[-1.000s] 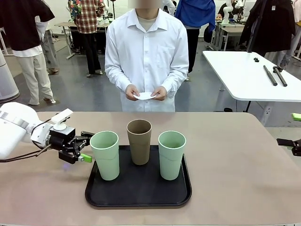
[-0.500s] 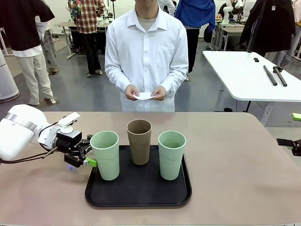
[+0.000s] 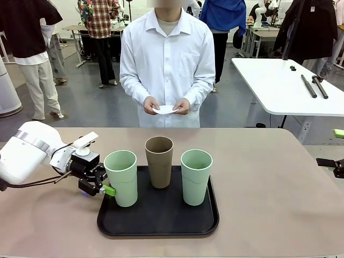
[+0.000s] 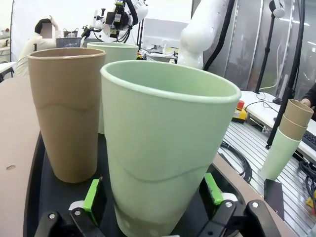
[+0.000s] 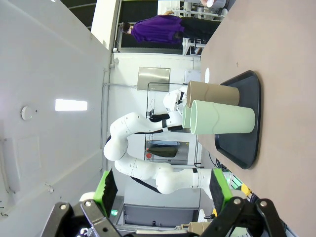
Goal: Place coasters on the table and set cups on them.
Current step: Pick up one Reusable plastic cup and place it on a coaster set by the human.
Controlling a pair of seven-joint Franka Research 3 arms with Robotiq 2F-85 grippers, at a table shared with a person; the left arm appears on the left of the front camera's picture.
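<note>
Fingers (image 4: 92, 195) of the left gripper (image 4: 151, 190) stand spread on either side of the near-left pale green matte tumbler (image 4: 163, 148), low on its wall (whether the green pads touch it I cannot tell). This cup stands on a black rectangular tray (image 3: 156, 226), with a brown tumbler (image 3: 159, 161) and a second pale green tumbler (image 3: 196, 176) to its right. The right gripper (image 5: 163, 190) hangs open and holds nothing, near the right edge of the beige table (image 3: 269, 188). At the far side, a person's hands (image 3: 183, 106) hold the white lacy paper coasters (image 3: 165, 109).
</note>
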